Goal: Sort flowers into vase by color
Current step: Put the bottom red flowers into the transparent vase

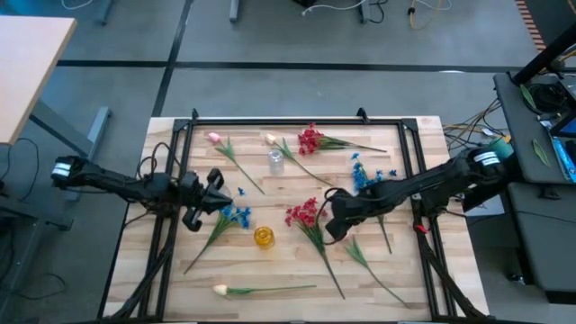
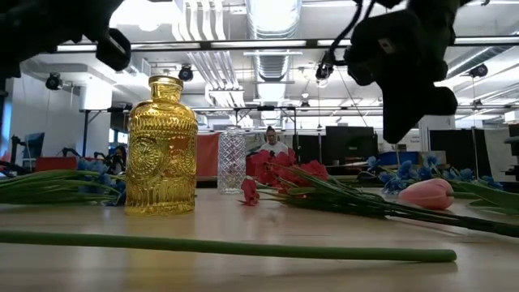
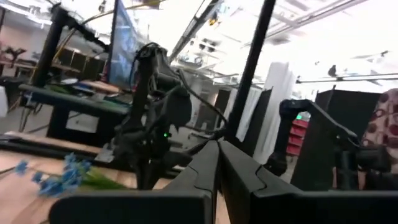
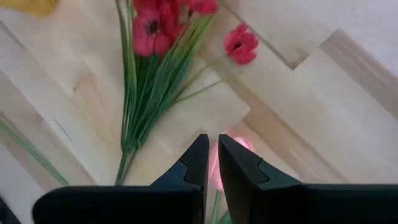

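Flowers lie scattered flat on the wooden table (image 1: 423,270). There are red clusters (image 1: 310,139) (image 1: 303,213), blue clusters (image 1: 236,216) (image 1: 363,175), two pink tulips (image 1: 214,138) and cream tulips (image 1: 270,139) (image 1: 220,290). A yellow glass vase (image 1: 263,237) and a clear vase (image 1: 275,162) stand upright mid-table. My right gripper (image 4: 211,142) hangs shut above a pink tulip bud (image 4: 231,151), clear of it, beside the red cluster's stems (image 4: 149,93). My left gripper (image 3: 217,146) is shut and empty, raised over the table's left part (image 1: 220,191) near the blue cluster.
A dark metal frame (image 1: 297,121) runs along the table's far edge and down both sides. A long green stem (image 2: 227,246) lies across the near edge. A person (image 2: 272,139) sits in the room beyond the table.
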Motion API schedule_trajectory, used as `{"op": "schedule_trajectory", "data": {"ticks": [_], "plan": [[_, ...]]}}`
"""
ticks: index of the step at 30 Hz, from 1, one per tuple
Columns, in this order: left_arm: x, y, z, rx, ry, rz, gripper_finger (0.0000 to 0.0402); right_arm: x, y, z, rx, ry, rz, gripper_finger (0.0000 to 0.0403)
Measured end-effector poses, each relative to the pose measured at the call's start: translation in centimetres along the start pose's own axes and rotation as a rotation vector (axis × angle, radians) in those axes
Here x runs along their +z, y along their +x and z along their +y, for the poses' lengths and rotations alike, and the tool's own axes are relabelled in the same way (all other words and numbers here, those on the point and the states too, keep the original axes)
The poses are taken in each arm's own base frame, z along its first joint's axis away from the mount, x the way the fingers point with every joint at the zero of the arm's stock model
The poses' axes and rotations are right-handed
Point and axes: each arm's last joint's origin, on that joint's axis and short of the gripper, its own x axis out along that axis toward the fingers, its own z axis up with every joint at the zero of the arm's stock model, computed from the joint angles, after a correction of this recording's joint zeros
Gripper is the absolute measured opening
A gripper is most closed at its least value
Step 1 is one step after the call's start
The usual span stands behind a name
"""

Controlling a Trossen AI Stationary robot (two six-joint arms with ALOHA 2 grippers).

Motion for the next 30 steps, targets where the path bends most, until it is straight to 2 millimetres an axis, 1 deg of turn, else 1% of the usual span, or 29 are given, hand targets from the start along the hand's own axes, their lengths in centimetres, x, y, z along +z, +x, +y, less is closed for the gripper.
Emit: {"op": "schedule_trajectory", "data": {"ticks": [2,4,7,9,15,17,20,23,25,30], "plan": [[-0.1,0.0,-0.4,0.026,-0.007,-0.003,0.0,0.4,0.1,0.8,-0.033,-0.012,0.045,0.0033],[-0.4,0.0,-0.6,0.036,-0.015,0.011,0.0,0.9,0.3,1.9,-0.054,-0.036,0.066,0.0045],[-0.7,0.0,-1.0,0.019,-0.023,0.034,0.0,1.8,0.5,3.4,-0.067,-0.09,0.083,0.0079],[-0.9,0.1,-1.1,0.018,-0.025,0.042,0.0,2.3,1.0,4.3,-0.069,-0.108,0.087,0.011],[-1.0,0.1,-1.1,0.02,-0.04,0.05,0.0,3.0,4.2,6.1,-0.102,-0.104,0.138,0.0216],[-1.0,0.1,-1.1,0.021,-0.043,0.05,0.0,3.0,5.5,6.4,-0.127,-0.098,0.147,0.0246],[-1.0,0.1,-1.1,0.021,-0.049,0.051,0.0,3.0,7.2,6.9,-0.152,-0.101,0.162,0.0279],[-1.1,0.1,-1.1,0.022,-0.05,0.051,0.0,2.8,8.3,7.4,-0.163,-0.106,0.171,0.0298],[-1.1,0.1,-1.1,0.022,-0.05,0.052,0.0,2.9,8.8,7.8,-0.167,-0.111,0.171,0.0303],[-1.1,0.1,-1.1,0.023,-0.05,0.056,0.0,2.9,9.8,8.1,-0.196,-0.116,0.153,0.0293]]}}
